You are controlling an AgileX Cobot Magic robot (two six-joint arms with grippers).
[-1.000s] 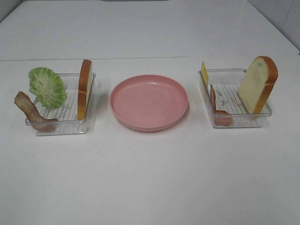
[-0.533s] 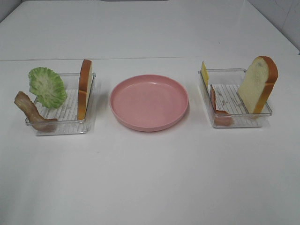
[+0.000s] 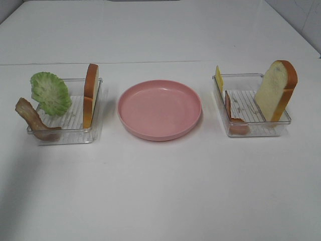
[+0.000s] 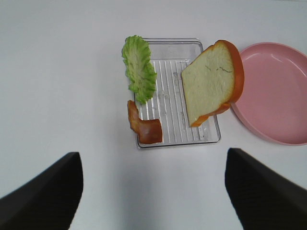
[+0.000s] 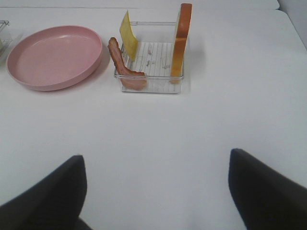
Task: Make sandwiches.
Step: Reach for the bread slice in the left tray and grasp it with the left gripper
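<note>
Left fingers [image 4: 45,191] and right fingers [image 5: 48,191] gape wide, grasping nothing. Ruffled lettuce [image 3: 50,93], wavy bacon [image 3: 30,116] and a crusted bread slice [image 3: 90,95] stand in the ribbed clear left tray [image 3: 65,139], at frame left. A flat cheese square [image 3: 218,78] and a second bread slice [image 3: 275,90] are in the right tray [image 3: 256,131].

White table [image 3: 160,191]: pink plate [image 3: 159,108] between left clear tray [image 3: 65,137] and right clear tray [image 3: 258,130], all apart

left gripper [image 4: 152,155], jaws spread wide, two dark fingers [image 4: 43,196] well apart and empty, wrist pitched steeply downward; right gripper [image 5: 156,155], jaws equally wide, dark fingers [image 5: 266,191] apart and empty, wrist angled forward and down
</note>
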